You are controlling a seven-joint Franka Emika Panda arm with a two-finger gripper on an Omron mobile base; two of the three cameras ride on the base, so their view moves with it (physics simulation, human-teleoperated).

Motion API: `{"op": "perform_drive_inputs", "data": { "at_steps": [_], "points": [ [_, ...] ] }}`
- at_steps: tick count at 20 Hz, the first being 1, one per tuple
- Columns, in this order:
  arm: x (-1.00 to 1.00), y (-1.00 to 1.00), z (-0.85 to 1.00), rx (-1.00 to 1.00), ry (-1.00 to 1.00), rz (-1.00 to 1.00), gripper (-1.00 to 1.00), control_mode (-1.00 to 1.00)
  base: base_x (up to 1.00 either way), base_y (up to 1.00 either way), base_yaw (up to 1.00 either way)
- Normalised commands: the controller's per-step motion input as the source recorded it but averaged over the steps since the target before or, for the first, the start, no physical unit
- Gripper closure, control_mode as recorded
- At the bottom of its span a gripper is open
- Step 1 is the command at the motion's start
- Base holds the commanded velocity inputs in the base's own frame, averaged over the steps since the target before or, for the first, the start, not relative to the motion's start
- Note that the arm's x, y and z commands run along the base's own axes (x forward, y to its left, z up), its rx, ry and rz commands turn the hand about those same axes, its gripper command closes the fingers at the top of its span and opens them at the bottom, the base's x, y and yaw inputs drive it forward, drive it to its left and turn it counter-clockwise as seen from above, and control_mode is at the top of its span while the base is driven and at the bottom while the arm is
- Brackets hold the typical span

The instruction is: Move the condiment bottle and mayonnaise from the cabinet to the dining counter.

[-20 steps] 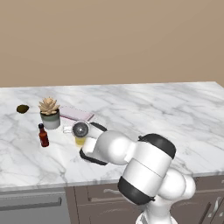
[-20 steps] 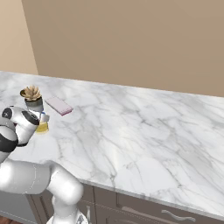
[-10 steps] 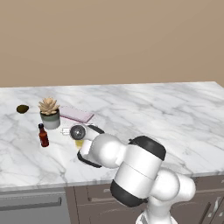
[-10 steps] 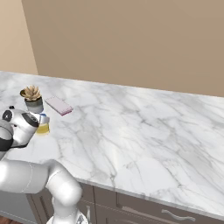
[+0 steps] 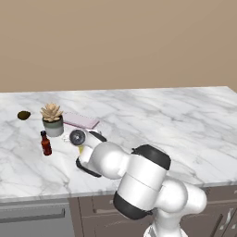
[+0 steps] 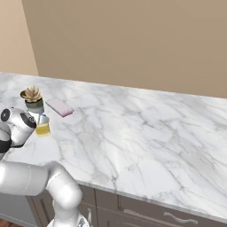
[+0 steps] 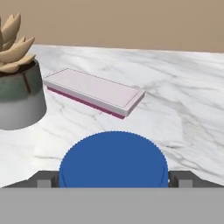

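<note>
Shifted further toward frame left since earlier, the fingers [image 7: 179,178] flank the blue-lidded pale yellow mayonnaise jar [image 7: 113,159] on the white marble counter [image 5: 152,115], beside the slim dark red-brown condiment bottle [image 5: 45,143]; grip contact unclear.

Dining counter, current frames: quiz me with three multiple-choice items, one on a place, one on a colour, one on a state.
1. Where does the small dark red-brown condiment bottle stand?
A. on the white marble dining counter, near the potted succulent
B. on the flat pink box
C. inside a drawer

2. What colour is the lid of the squat mayonnaise jar?
A. red
B. blue
C. black

3. How is the pincer?
A. open above the succulent
B. shut on nothing
C. its fingers flank the jar's lid

Answers: 1 A, the left base view shows it upright on marble. 2 B, the hand view shows a blue disc. 3 C, a dark tip shows at each side of the lid.
</note>
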Motion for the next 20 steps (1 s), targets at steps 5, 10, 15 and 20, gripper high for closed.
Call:
{"op": "perform_drive_inputs", "data": {
  "at_steps": [5,10,15,20],
  "points": [
    [-0.29,0.0,-0.33,0.0,0.0,-0.03,-1.0,-1.0,0.0,0.0,0.0],
    [-0.84,-0.2,-0.12,0.02,-0.03,-0.03,-1.0,-1.0,0.0,0.0,0.0],
    [-0.83,-0.1,0.04,0.06,-0.06,-0.01,-1.0,-1.0,0.0,0.0,0.0],
    [-0.35,0.0,0.16,0.04,-0.06,-0.02,-1.0,-1.0,0.0,0.0,0.0]
  ]
}}
